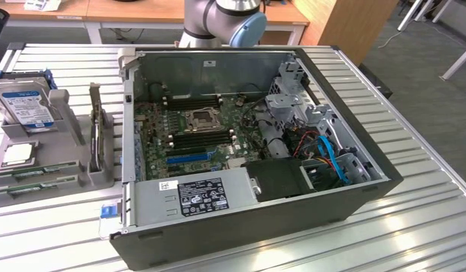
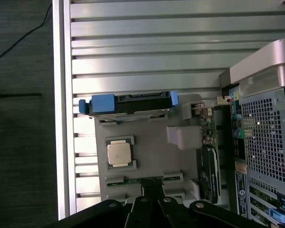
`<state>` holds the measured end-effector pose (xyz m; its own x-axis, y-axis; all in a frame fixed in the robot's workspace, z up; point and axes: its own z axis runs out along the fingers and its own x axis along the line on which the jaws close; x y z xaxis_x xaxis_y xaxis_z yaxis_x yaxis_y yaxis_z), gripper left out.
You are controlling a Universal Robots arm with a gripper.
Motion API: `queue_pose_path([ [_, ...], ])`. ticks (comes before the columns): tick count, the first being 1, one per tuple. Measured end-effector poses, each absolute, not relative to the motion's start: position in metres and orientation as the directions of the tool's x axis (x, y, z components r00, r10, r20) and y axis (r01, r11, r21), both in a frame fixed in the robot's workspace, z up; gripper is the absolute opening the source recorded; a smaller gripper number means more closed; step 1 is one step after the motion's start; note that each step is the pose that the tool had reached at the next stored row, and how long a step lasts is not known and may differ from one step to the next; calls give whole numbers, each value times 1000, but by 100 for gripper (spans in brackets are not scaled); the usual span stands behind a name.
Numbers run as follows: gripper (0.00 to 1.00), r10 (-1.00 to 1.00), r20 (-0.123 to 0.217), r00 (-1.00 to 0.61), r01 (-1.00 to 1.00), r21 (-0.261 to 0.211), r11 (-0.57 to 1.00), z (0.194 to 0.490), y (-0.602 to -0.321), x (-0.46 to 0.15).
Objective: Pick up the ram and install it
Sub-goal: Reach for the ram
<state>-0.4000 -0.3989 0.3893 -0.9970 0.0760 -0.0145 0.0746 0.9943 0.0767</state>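
The ram (image 1: 35, 169) is a thin green stick lying on edge in the grey holder (image 1: 67, 141), at the exterior view's left. A second similar stick (image 1: 27, 188) lies just in front of it. In the wrist view the ram (image 2: 115, 182) crosses the holder (image 2: 152, 142) beside the CPU (image 2: 119, 153). My gripper (image 2: 152, 186) hangs high above it, shut and holding nothing, and its black fingers hide the stick's middle. Long black memory slots (image 1: 203, 139) lie on the motherboard (image 1: 161, 141) inside the open case.
The holder also carries a hard drive (image 1: 25, 105) with blue handles (image 2: 103, 103) and an upright card (image 1: 95, 127). The case (image 1: 354, 141) has tall walls, a power supply (image 1: 195, 195) at its front and cables (image 1: 331, 156) at the exterior view's right. The arm's base (image 1: 221, 20) stands behind it.
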Motion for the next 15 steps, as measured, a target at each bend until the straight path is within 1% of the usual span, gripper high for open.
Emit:
queue_pose_path([
  [15,10,76,-14,-997,75,77,994,389,-400,-401],
])
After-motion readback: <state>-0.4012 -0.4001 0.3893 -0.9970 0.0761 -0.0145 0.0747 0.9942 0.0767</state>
